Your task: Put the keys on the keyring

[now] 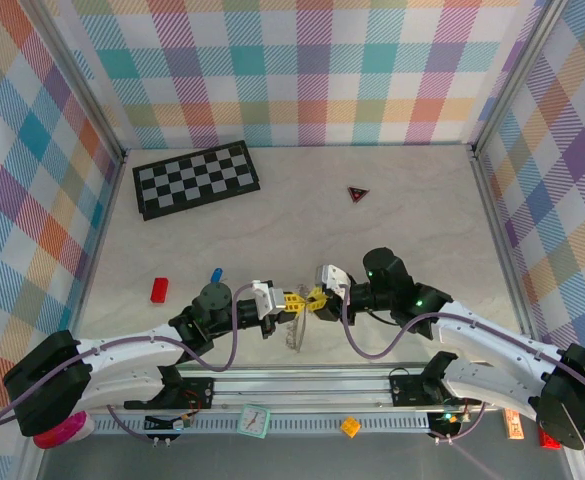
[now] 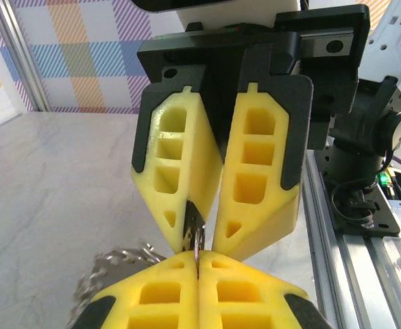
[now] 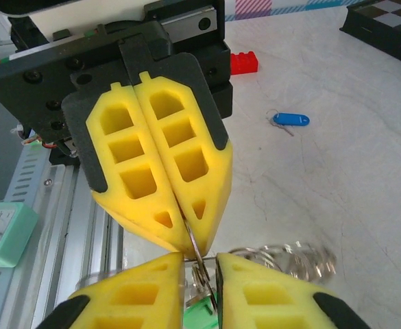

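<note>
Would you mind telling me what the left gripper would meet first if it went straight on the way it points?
The right gripper, which faces the left gripper tip to tip; only a thin wire loop seems to lie between them.

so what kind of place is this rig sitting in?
Probably a robot data-collection cell in a lab: plaid-printed walls on three sides, an aluminium mounting rail along the near edge, and stray props like a checkerboard and red brick.

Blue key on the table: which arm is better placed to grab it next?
Left. The blue key lies on the left arm's side, nearer the left gripper than the right gripper. Left must first release the keyring; right's jaws hold the green key.
</note>
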Available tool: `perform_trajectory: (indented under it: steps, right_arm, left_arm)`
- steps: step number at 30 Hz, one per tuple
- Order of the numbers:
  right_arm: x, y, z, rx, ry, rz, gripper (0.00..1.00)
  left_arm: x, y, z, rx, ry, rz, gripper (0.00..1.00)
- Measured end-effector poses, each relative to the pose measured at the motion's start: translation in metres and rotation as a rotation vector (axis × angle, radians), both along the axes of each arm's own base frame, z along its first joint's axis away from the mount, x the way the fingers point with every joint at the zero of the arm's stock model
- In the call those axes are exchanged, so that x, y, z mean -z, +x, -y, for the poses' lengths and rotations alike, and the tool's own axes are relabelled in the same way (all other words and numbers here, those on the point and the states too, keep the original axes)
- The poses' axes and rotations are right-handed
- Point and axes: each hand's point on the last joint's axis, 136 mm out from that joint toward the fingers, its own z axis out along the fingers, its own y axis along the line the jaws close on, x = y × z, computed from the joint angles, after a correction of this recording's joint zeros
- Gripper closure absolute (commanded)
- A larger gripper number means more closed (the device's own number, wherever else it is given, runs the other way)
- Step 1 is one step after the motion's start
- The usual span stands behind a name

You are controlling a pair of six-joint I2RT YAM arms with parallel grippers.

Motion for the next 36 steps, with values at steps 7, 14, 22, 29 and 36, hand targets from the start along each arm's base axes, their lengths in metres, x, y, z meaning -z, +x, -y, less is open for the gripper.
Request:
perform_trajectory:
  steps: [7,14,22,29,36]
  right_arm:
    - [0.0,0.001,0.0,-0.005,0.0,0.015,1.0]
    - [-0.006,0.009,0.001,0.003,-0.06,0.073,1.0]
    - [-0.011,0.022,-0.003,-0.016,-0.15,0.123,1.0]
    - [-0.009,0.023,-0.001,-0.044,-0.201,0.149,1.0]
    - [-0.008,0.022,0.0,-0.048,-0.213,0.146,0.83]
  left_arm:
    - [-0.001,0.002,-0.001,-0.01,-0.004,-0.003,0.87]
    - [-0.008,0.015,-0.003,-0.07,0.102,0.039,0.8]
    - [-0.011,0.028,-0.006,-0.085,0.258,0.089,0.87]
    - [-0.005,0.027,-0.003,-0.036,0.309,0.078,0.95]
    - [-0.003,0.026,-0.001,-0.01,0.322,0.062,1.0]
